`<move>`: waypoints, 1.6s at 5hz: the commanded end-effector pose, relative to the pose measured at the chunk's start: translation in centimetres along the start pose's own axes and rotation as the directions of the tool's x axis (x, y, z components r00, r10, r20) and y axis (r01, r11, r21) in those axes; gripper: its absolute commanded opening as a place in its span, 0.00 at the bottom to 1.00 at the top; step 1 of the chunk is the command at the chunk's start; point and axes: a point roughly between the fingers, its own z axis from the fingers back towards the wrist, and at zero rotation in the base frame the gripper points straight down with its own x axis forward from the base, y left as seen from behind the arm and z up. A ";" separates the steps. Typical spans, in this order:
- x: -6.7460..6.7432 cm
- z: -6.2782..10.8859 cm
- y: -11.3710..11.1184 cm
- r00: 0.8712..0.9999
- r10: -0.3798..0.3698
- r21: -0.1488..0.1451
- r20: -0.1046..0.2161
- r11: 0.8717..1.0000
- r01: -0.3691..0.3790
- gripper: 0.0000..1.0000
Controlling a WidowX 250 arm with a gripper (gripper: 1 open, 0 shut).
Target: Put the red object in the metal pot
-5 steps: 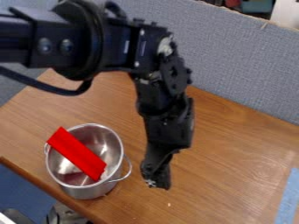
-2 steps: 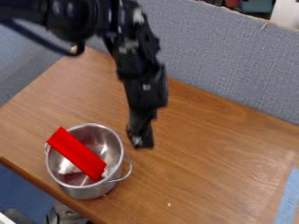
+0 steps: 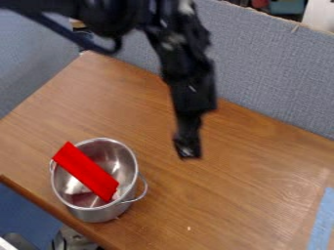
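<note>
Bright red flat rectangular block lies tilted across shiny round steel pot (one end over rim). Fingers at pot's 3 o'clock, closed together, empty, above brown wooden desk.

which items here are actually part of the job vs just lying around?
Part of the job:
- red object, lying tilted in the pot, one end above the rim
- metal pot
- gripper, closed and empty, right of the pot

Just there:
- wooden table
- grey partition behind the table
</note>
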 end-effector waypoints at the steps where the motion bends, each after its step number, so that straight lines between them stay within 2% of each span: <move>1: 0.1 1.0 0.3 0.995 0.100 0.079 0.031 0.992 -0.102 1.00; 2: 3.8 -1.0 -2.2 0.987 0.151 0.085 0.061 0.984 -0.156 1.00; 3: 7.6 -4.3 -4.7 0.957 0.279 0.088 0.082 0.954 -0.286 1.00; 4: 4.2 -7.3 -3.4 0.897 0.426 0.107 0.119 0.892 -0.438 1.00; 5: 1.1 -10.9 -2.4 0.798 0.589 0.142 0.131 0.785 -0.603 1.00; 6: 1.0 -8.3 -0.6 0.791 0.586 0.175 0.177 0.772 -0.611 0.00; 7: 0.0 -6.5 1.3 0.769 0.603 0.201 0.210 0.743 -0.638 0.00; 8: -0.2 -5.2 -0.1 0.727 0.638 0.240 0.253 0.687 -0.686 0.00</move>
